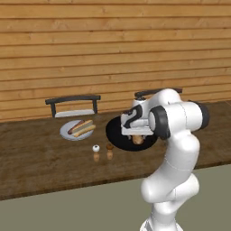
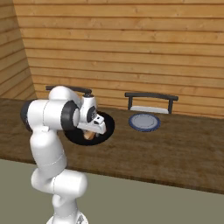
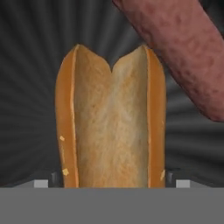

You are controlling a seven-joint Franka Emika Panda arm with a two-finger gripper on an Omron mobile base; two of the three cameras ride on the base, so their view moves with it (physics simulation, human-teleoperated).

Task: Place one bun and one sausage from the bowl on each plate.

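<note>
Hanging low over the black bowl [image 1: 115,133] near the middle of the wooden counter [image 1: 40,167], the gripper [image 3: 113,181] stands spread wide with one dark fingertip either side of the split bun [image 3: 111,122] lying in the bowl, its jaws not visibly touching it, while a sausage [image 3: 183,52] lies in the bowl just beside that bun. Toward the counter's back edge, one grey plate [image 1: 67,134] carries a bun [image 1: 85,131] and a sausage [image 1: 77,126] side by side, and the other plate [image 2: 144,122] lies bare on the bowl's opposite side; small shakers [image 1: 103,151] stand nearer the front edge.

A dark wooden counter [image 1: 40,158] is backed by a wall [image 1: 90,40] of horizontal light wooden planks, above a grey floor [image 1: 67,212].
</note>
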